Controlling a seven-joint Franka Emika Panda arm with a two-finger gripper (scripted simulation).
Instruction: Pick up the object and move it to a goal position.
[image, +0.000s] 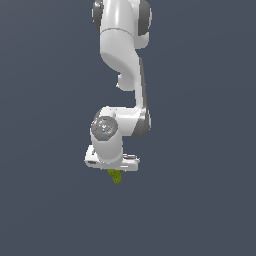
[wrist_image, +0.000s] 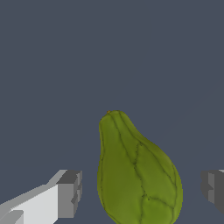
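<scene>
In the wrist view we see the gripper (wrist_image: 140, 192) with its jaws spread: 2 grey fingertip pads (wrist_image: 70, 194) stand well apart, 1 on each side of the frame, and neither touches anything. A visible gap of bare background separates each pad from what lies between them.

Between the pads we find the object (wrist_image: 135, 175), an olive-green, pear-shaped lump with a ridged, veined skin. Its narrow end points away from the camera and its broad end runs out of the frame at the edge nearest the pads. It sits closer to the midline than to either pad, though its broad flank comes nearer to 1 pad than to the other.

In the exterior view we see the object (image: 116, 176) as a small green shape showing just below the white hand of the gripper (image: 114, 170); the fingers themselves are too small there for us to make out. We cannot tell from either view whether the object rests on a surface, since the dark blue-grey background is uniform.

Above the hand, the white Panda arm (image: 122, 55) rises through a grey-capped wrist joint (image: 105, 127) and a bent link to the top edge of the frame.
</scene>
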